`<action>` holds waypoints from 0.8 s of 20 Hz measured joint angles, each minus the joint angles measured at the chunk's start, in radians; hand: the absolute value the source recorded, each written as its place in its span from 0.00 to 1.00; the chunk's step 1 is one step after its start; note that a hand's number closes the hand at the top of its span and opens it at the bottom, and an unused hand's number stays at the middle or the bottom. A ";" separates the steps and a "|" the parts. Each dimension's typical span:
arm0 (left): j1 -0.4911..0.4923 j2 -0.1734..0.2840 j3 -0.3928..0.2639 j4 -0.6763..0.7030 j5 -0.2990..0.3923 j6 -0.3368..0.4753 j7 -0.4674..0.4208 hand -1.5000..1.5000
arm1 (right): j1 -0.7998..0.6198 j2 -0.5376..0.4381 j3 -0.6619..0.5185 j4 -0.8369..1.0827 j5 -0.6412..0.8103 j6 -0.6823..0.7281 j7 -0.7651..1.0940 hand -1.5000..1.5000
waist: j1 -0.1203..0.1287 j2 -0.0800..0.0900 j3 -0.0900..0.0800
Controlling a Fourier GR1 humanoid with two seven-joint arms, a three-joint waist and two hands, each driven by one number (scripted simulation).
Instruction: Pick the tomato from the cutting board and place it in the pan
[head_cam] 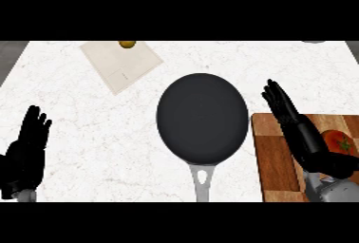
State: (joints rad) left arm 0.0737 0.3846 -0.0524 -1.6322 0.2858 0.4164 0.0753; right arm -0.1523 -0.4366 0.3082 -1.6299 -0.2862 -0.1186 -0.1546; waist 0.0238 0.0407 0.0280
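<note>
Tomato (pixel 339 141) sits on cutting board (pixel 273 156), just right of pan (pixel 202 114). Right hand (pixel 298 128) beside it, fingers straight, holding nothing. Reach stage; next, curl round the fruit. Left hand (pixel 26 147) rests open, far left of pan.

A red tomato (pixel 340 141) with a green stem is seen on a brown wood-grained cutting board (pixel 273 156). The pan (pixel 202 118) is dark grey with a silver handle. The counter (pixel 91 133) is white, faintly veined. A beige sheet (pixel 120 63) carries a small, possibly olive-yellow item (pixel 127 44). Both hands (pixel 24 147) (pixel 294 123) are black.
</note>
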 measured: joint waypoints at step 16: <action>0.005 0.103 -0.182 0.034 -0.179 -0.127 0.020 0.50 | 0.073 -0.379 -0.444 0.451 -0.209 0.369 -0.099 0.00 | -0.035 -0.032 -0.024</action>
State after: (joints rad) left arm 0.0790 0.4877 -0.2341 -1.5984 0.1072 0.2890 0.0953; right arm -0.0792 -0.8151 -0.1360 -1.1785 -0.4950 0.2509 -0.2532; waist -0.0116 0.0087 0.0036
